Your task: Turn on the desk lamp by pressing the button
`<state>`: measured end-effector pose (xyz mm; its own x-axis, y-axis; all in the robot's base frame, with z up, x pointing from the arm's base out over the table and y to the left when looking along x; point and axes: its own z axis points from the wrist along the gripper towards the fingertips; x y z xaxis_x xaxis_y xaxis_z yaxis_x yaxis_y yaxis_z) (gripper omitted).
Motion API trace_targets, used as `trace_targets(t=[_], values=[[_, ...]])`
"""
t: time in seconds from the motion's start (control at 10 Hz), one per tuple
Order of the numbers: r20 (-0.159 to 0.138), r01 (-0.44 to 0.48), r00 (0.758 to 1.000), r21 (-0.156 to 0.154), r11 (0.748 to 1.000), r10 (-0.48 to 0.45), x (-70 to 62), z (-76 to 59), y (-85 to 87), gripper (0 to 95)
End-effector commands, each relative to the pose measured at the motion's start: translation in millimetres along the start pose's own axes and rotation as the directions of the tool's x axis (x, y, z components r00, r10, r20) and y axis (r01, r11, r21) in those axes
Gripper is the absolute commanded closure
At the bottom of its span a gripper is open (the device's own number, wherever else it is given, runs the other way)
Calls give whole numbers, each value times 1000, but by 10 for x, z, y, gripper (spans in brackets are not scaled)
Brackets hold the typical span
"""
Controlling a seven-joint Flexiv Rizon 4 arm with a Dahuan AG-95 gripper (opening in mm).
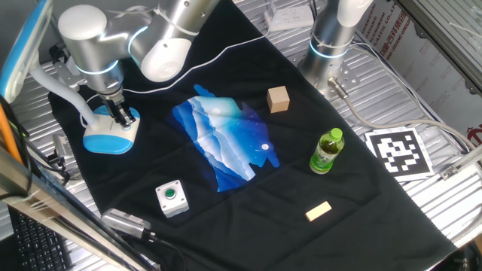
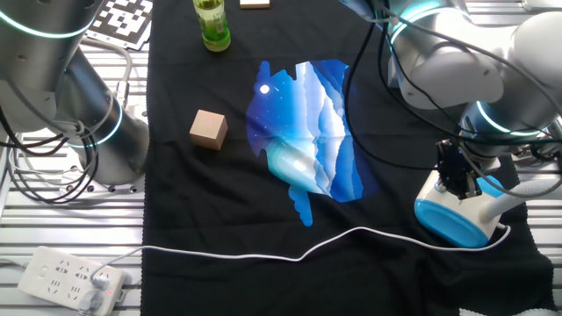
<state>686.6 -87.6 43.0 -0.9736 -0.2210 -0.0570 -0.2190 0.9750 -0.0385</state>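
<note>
I see the desk lamp [image 1: 110, 135] near the left edge of the black cloth [image 1: 248, 218], its light-blue and white base [image 2: 457, 215] upright; the gripper [image 1: 120, 115] hangs directly over the base's white top, fingertips at or touching it; I cannot tell whether they are parted or closed, and the button is hidden beneath them; a green push-button box [image 1: 171, 198] sits near the front edge, well apart.
</note>
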Motion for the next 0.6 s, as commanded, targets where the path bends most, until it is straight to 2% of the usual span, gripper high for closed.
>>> trace_targets(t=[0.1,0.6], values=[[-1,-2,1000,-1,1000,2,-4,8,0,950],[-1,-3,1000,-9,1000,3,-12,42,-15,950]])
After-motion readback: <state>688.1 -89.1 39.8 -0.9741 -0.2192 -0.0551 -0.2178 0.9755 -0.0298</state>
